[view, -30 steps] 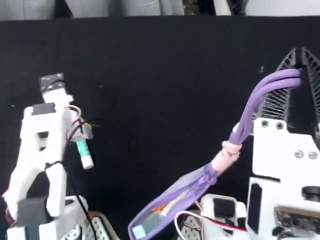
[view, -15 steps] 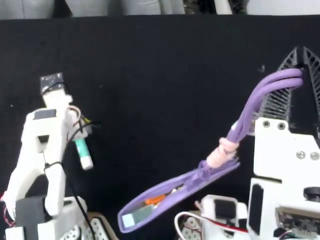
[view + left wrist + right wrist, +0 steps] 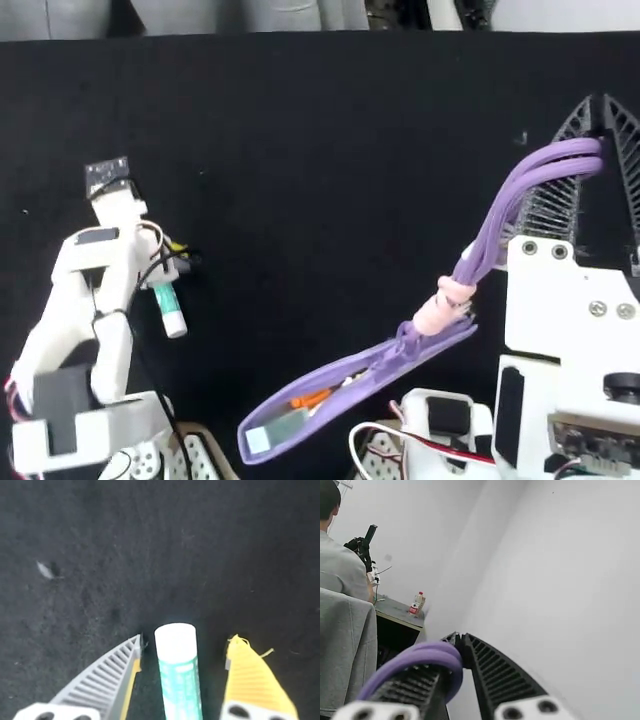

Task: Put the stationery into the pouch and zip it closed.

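Our right tool (image 3: 459,639), pinching the strap (image 3: 500,215), swings the pouch (image 3: 370,372) flatter, toward the tube (image 3: 170,305) between our left tool's open fingers, readying insertion.

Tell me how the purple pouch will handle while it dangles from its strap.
Probably floppy: the pouch sags slantwise below its strap, which bends over the right tool. Likely light, since thin cords carry it. It may swing or twist when pushed, held by one end with its mouth open.
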Robot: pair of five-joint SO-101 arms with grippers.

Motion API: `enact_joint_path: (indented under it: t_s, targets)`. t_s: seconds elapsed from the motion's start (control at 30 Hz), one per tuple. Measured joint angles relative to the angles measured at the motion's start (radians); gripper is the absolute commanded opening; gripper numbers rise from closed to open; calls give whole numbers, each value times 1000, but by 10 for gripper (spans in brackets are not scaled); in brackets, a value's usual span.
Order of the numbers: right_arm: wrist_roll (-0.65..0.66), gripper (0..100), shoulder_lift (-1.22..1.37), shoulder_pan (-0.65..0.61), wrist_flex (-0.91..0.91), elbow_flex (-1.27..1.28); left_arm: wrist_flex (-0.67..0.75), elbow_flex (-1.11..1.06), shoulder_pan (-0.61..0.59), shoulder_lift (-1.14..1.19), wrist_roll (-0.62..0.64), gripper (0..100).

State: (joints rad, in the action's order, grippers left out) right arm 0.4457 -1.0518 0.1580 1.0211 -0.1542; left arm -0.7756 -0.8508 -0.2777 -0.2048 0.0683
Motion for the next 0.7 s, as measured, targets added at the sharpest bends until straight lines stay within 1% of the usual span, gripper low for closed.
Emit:
enact_joint_path:
  t_s: [0.1,0.13,0.27,0.4,0.7]
  targets:
    - [0,11,0,0,0,0,-55,75,-2,89,-9,268]
    - [0,11,0,0,0,0,-77,106,-3,115,-9,251]
    - [0,11,0,0,0,0,-114,187,-2,198,-20,132]
    - [0,11,0,0,0,0,-114,218,6,210,-20,32]
    - [0,11,0,0,0,0,-115,230,6,218,-20,29]
